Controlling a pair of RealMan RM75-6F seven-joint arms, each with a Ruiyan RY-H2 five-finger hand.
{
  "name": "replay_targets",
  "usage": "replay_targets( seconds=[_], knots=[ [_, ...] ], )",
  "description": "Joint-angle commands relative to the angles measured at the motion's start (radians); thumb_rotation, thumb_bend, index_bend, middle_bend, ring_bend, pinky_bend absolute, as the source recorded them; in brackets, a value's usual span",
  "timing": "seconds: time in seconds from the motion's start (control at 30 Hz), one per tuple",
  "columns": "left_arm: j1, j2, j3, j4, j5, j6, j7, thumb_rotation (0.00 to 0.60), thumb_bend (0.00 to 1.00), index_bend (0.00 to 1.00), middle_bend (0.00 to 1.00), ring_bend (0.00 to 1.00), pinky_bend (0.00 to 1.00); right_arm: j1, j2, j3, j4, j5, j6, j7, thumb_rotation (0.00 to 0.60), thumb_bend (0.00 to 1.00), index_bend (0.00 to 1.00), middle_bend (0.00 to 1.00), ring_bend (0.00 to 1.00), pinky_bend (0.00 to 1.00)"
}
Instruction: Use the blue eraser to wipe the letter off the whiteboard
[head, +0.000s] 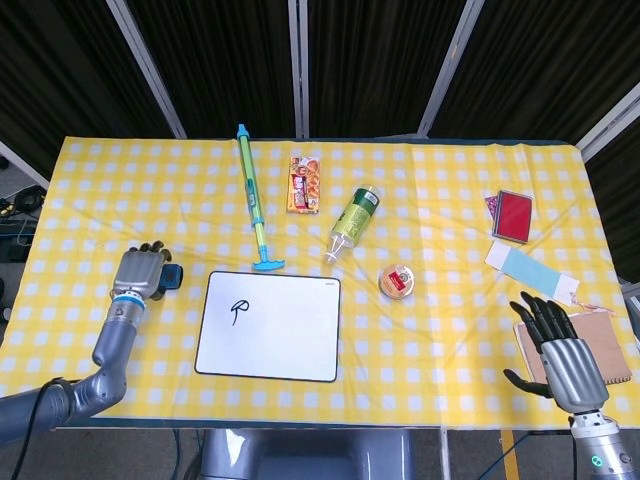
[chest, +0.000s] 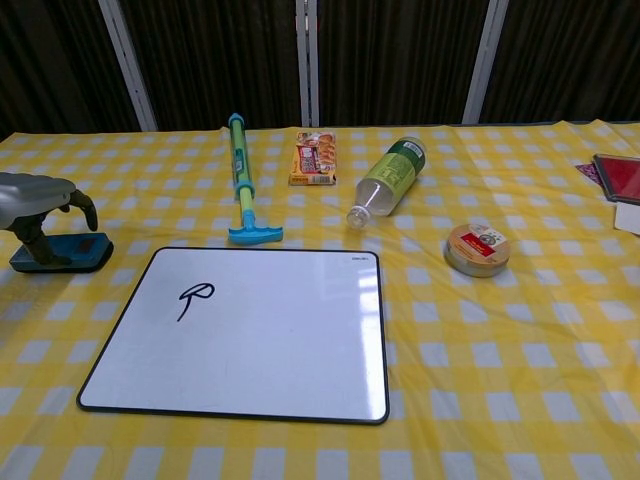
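Observation:
The blue eraser (chest: 62, 254) lies on the yellow checked cloth just left of the whiteboard (chest: 250, 340). A black handwritten letter (chest: 196, 295) sits in the board's upper left part, also seen from the head as the letter (head: 238, 311) on the whiteboard (head: 280, 335). My left hand (chest: 38, 200) arches over the eraser with curved fingers, one fingertip down at its top and the others apart above it. From the head, my left hand (head: 142, 272) covers most of the eraser (head: 175, 277). My right hand (head: 560, 350) hovers at the front right, fingers spread, holding nothing.
Behind the board lie a green-blue pump toy (head: 252, 195), a snack packet (head: 305, 183) and a toppled green bottle (head: 354, 222), and to its right a round tin (head: 397, 282). At the right are a red box (head: 513, 214), a blue paper strip (head: 530, 270) and a brown notebook (head: 605, 345).

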Motion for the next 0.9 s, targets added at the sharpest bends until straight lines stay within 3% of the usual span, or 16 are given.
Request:
replay_targets(
  seconds=[0.03, 0.23, 0.33, 0.43, 0.5, 0.6, 0.9],
  knots=[
    [-0.004, -0.007, 0.004, 0.002, -0.005, 0.002, 0.0, 0.6, 0.35, 0.28, 0.11, 0.12, 0.21, 0.0, 0.0, 0.0, 0.0, 0.0, 0.0, 0.0, 0.6, 0.05, 0.12, 0.0, 0.0, 0.0],
    [-0.01, -0.013, 0.015, 0.01, -0.012, 0.007, 0.001, 0.6, 0.35, 0.28, 0.11, 0.12, 0.21, 0.0, 0.0, 0.0, 0.0, 0.002, -0.001, 0.002, 0.6, 0.05, 0.12, 0.0, 0.0, 0.0],
    [-0.011, -0.016, 0.018, 0.017, -0.016, 0.005, -0.003, 0.6, 0.36, 0.33, 0.15, 0.15, 0.24, 0.001, 0.001, -0.002, -0.002, 0.001, -0.002, 0.007, 0.6, 0.05, 0.12, 0.0, 0.0, 0.0],
    [-0.01, -0.029, 0.022, 0.033, -0.009, 0.011, -0.011, 0.6, 0.4, 0.49, 0.3, 0.28, 0.33, 0.001, 0.002, -0.003, -0.003, -0.001, -0.002, 0.007, 0.6, 0.05, 0.12, 0.0, 0.0, 0.0],
    [-0.007, -0.045, 0.026, 0.056, 0.008, 0.023, -0.021, 0.6, 0.49, 0.65, 0.45, 0.4, 0.42, 0.0, 0.002, -0.004, -0.004, -0.002, 0.0, 0.009, 0.6, 0.05, 0.12, 0.0, 0.0, 0.0],
    [0.002, -0.074, 0.028, 0.093, 0.041, 0.046, -0.048, 0.6, 0.59, 0.78, 0.57, 0.51, 0.51, -0.001, 0.004, -0.004, -0.004, -0.004, 0.005, 0.01, 0.6, 0.05, 0.12, 0.0, 0.0, 0.0],
    [0.045, -0.08, 0.007, 0.084, 0.3, 0.169, -0.26, 0.6, 0.63, 0.83, 0.63, 0.56, 0.56, -0.005, 0.005, -0.005, -0.008, -0.011, 0.015, 0.006, 0.6, 0.05, 0.12, 0.0, 0.0, 0.0]
  ],
)
